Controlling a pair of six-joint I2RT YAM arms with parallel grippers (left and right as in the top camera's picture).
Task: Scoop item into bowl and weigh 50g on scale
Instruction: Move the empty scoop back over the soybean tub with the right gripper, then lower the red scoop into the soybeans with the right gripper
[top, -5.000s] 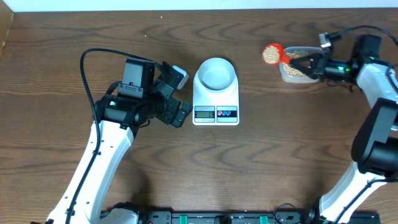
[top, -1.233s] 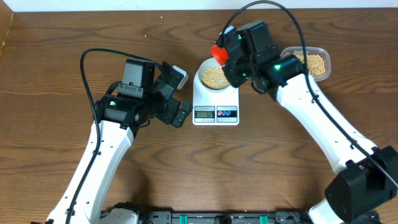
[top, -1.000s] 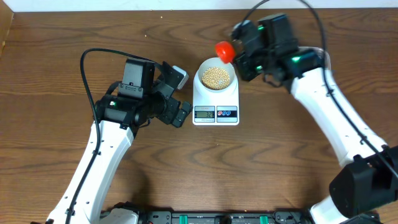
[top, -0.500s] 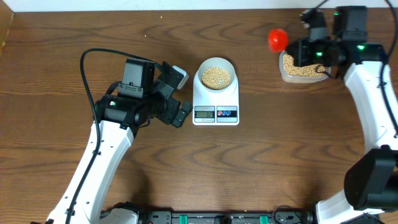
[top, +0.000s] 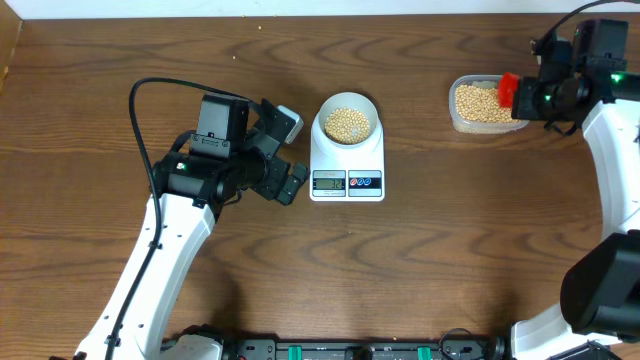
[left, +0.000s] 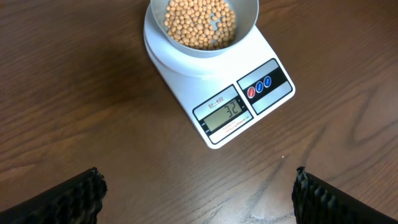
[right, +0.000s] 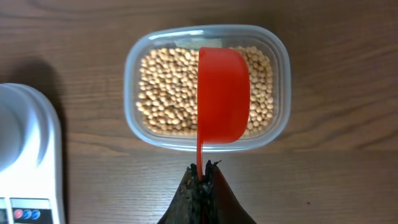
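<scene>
The pale bowl (top: 348, 121) sits on the white scale (top: 347, 170) and holds a layer of tan beans (left: 199, 22). The scale's display (left: 226, 112) reads 32. More beans (right: 161, 87) fill a clear plastic tub (top: 481, 104) at the far right. My right gripper (right: 204, 174) is shut on the handle of a red scoop (right: 222, 102), which hangs turned on edge over the tub; in the overhead view it is at the tub's right end (top: 508, 90). My left gripper (left: 196, 190) is open and empty, just left of the scale (top: 285, 150).
The tub (right: 277, 93) stands near the table's back right. The scale's edge shows at the left of the right wrist view (right: 28, 162). Bare wood table (top: 350, 270) lies in front of the scale.
My right arm poured beans into the bowl, then swung the red scoop back right from the bowl to over the tub. The left arm has not moved.
</scene>
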